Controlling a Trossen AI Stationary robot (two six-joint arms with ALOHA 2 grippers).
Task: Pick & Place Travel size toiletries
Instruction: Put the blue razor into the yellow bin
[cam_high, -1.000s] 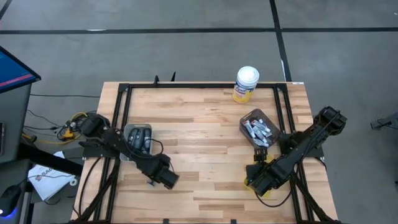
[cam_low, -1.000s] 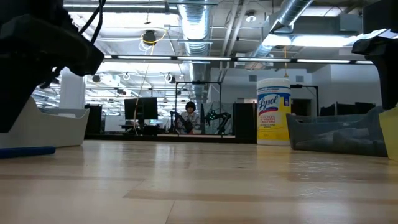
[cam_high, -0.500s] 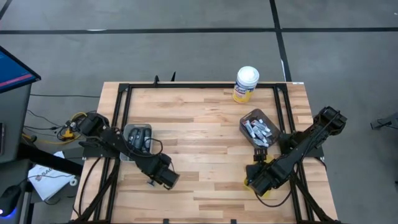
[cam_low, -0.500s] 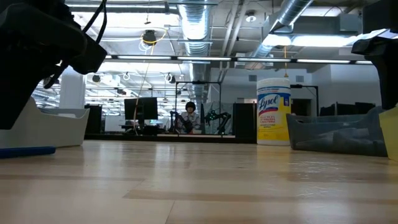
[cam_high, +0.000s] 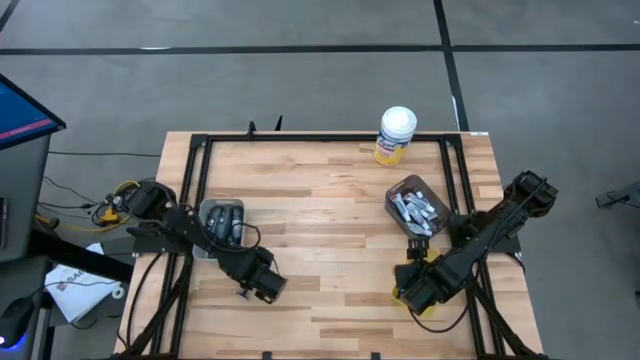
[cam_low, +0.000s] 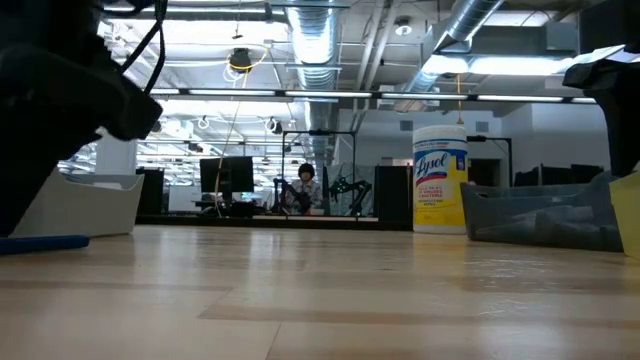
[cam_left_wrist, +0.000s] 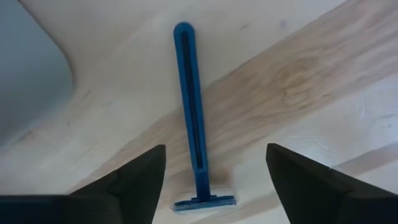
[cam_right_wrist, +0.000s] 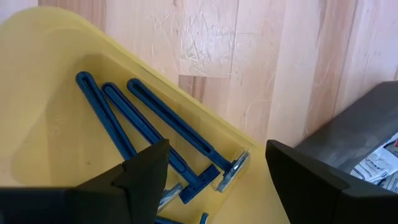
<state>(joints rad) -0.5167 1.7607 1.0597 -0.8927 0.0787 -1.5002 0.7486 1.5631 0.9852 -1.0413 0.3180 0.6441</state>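
Note:
A thin blue razor (cam_left_wrist: 191, 106) lies flat on the wooden table, its head (cam_left_wrist: 204, 202) toward my left gripper (cam_left_wrist: 214, 183). That gripper points down over it with its fingers open, one on either side of the head and clear of it. In the high view the gripper (cam_high: 252, 288) is at the table's near left, beside the razor (cam_high: 241, 294). My right gripper (cam_right_wrist: 217, 180) hangs open above a yellow bin (cam_right_wrist: 56, 74) that holds at least four blue razors (cam_right_wrist: 168, 127). It touches nothing.
A white bin (cam_high: 222, 222) with dark oval pieces stands left of centre. A grey bin (cam_high: 415, 205) of small tubes is on the right, next to the yellow bin (cam_high: 396, 294). A yellow canister (cam_high: 396, 135) with a white lid stands at the far edge.

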